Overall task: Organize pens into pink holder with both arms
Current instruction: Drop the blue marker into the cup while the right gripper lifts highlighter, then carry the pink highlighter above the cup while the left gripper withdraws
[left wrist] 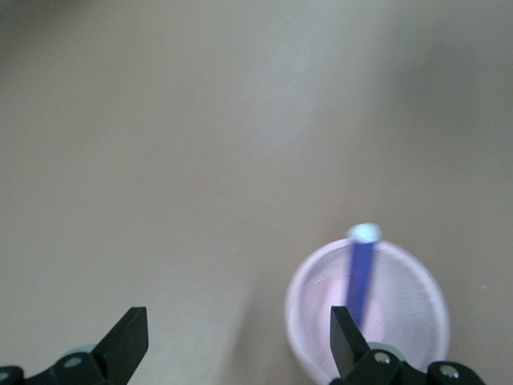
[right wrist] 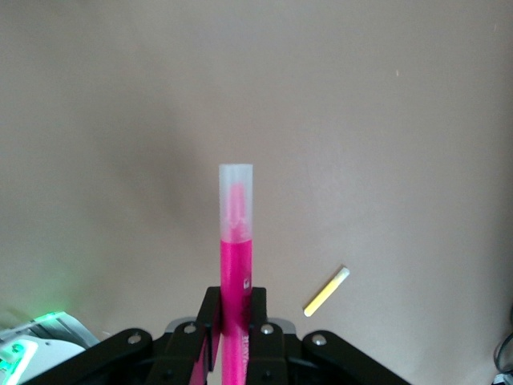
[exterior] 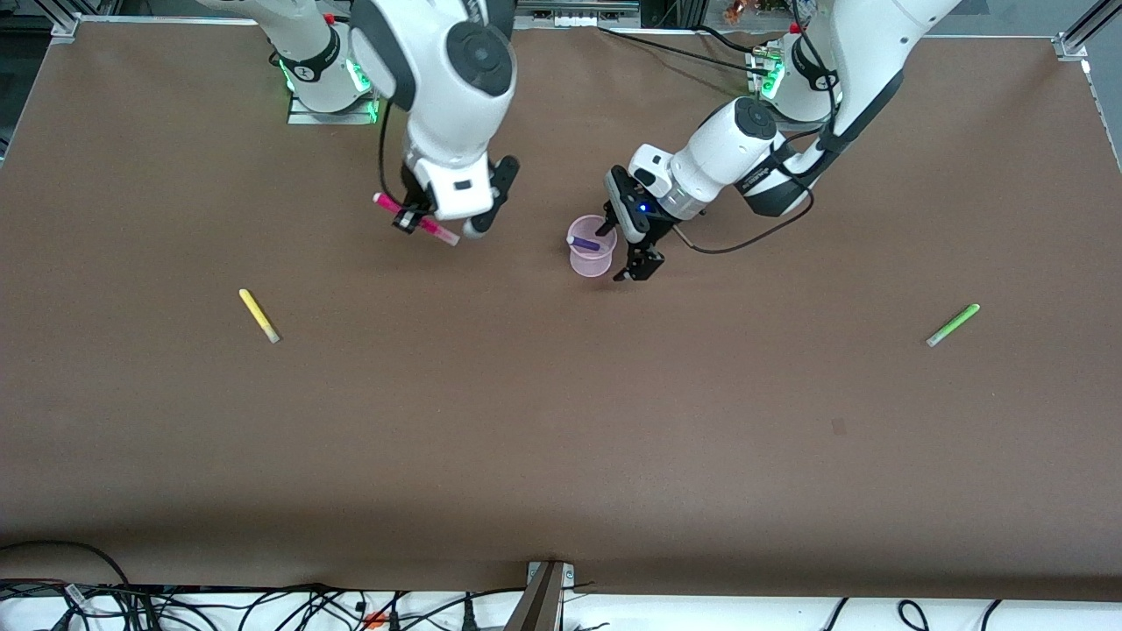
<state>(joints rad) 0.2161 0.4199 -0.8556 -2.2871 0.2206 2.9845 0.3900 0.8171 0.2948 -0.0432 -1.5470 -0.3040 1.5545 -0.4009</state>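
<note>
green pen (exterior: 953,324): lying flat on the counter (exterior: 561,438), nearest the front camera of the pens, well apart from the left end effector, toward the left arm's end. Not yet collected.
yellow pen (exterior: 259,315): flat on the counter, near the front-camera side, well apart from the right end effector, toward the right arm's end. Not yet collected.
pink holder (exterior: 592,260): upright mid-counter, just beside and partly under the left end effector; placed between the arms, I judge so both can reach it.
purple pen (exterior: 584,243): inside the pink holder, leaning on the wall, pale end up by the rim.
left end effector (exterior: 633,254): released, jaws spread wide, nothing between them; hangs just over the holder's edge. Looks like the drop pose for the purple pen.
right end effector (exterior: 419,218): clenched on the magenta pen (exterior: 415,219), above the counter, to the side of the holder toward the right arm's end.
magenta pen hold: gripped near mid-length, lying crosswise, pale cap sticking out; I judge it needs tilting before it goes in the holder.
left wrist view only: looks down into the holder (left wrist: 367,309), purple pen (left wrist: 361,271) standing slanted, one finger (left wrist: 346,333) over the rim.
right wrist view only: fingers (right wrist: 210,317) pinching the magenta pen (right wrist: 235,265), clear cap; yellow pen (right wrist: 326,291) on the counter below.
front view only: both arms together, green pen.
</note>
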